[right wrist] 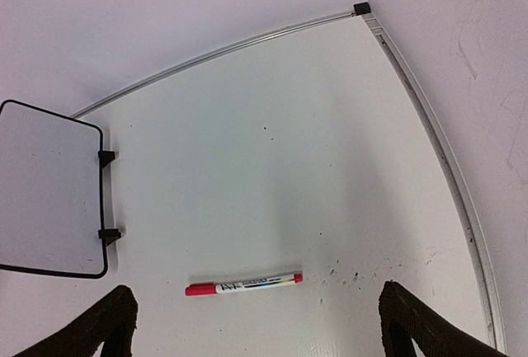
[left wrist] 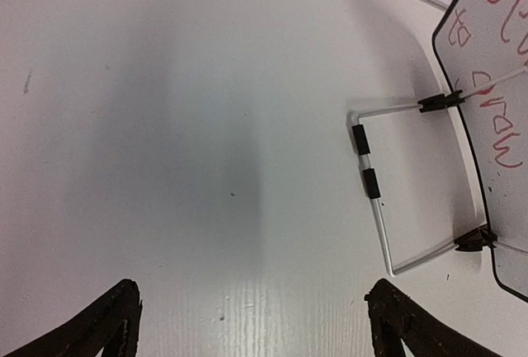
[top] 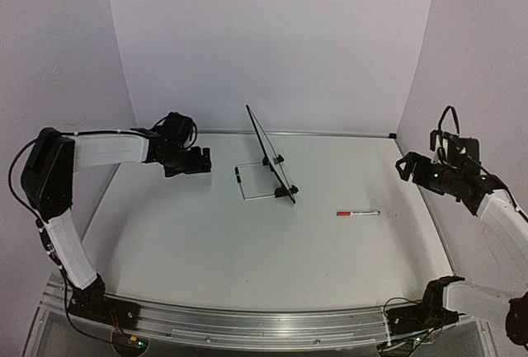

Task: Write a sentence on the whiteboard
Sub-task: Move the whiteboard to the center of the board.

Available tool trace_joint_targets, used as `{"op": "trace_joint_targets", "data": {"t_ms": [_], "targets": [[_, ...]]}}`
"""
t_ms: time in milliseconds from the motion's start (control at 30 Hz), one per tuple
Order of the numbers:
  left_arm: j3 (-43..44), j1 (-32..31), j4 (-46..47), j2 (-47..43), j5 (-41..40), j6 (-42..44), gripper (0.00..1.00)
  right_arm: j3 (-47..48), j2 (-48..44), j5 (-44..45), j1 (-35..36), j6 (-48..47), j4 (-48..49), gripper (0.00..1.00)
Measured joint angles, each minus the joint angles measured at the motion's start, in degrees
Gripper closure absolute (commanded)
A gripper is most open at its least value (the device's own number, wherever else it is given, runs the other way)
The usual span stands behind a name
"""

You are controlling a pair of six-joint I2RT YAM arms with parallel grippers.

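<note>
The whiteboard (top: 270, 155) stands tilted on a wire stand (top: 252, 182) at mid table and looks very thin edgewise from above. In the left wrist view its written face (left wrist: 495, 85) shows at the right edge, with the sentence (left wrist: 505, 118) as red handwritten strokes, cut off by the frame. In the right wrist view its other face (right wrist: 49, 188) is blank. A white marker with a red cap (top: 357, 213) lies on the table to the board's right, also in the right wrist view (right wrist: 243, 284). My left gripper (top: 200, 158) is open and empty, left of the board. My right gripper (top: 404, 167) is open and empty, right of the marker.
The wire stand (left wrist: 375, 192) has two black sleeves and two black clips holding the board. White walls close in the back and sides, with a metal strip (right wrist: 247, 44) along the table's far edge. Dark specks (right wrist: 346, 274) lie near the marker.
</note>
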Motion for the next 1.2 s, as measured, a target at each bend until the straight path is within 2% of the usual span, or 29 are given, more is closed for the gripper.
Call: {"op": "trace_joint_targets", "data": {"t_ms": [233, 467, 633, 900, 967, 1200], "targets": [[11.7, -6.5, -1.6, 14.9, 1.7, -3.9, 0.29, -2.0, -1.5, -0.6, 0.0, 0.3, -0.2, 0.02], [17.6, -7.3, -1.5, 22.3, 1.2, -7.7, 0.47, -2.5, -1.5, -1.9, 0.0, 0.4, -0.2, 0.02], [21.7, -7.0, -1.2, 26.4, 0.5, -9.4, 0.52, -2.9, -1.5, -2.4, 0.0, 0.4, -0.2, 0.02], [27.8, -7.0, -0.5, 32.2, 0.1, -10.1, 0.53, -3.4, -1.6, -2.9, 0.0, 0.4, -0.2, 0.02], [29.2, -7.0, -0.6, 33.1, 0.0, -10.0, 0.60, -3.4, -1.6, -3.0, 0.0, 0.4, -0.2, 0.02], [32.4, -7.0, -1.1, 35.3, -0.1, -9.2, 0.73, -3.4, -1.3, -3.1, 0.0, 0.4, -0.2, 0.02]]}}
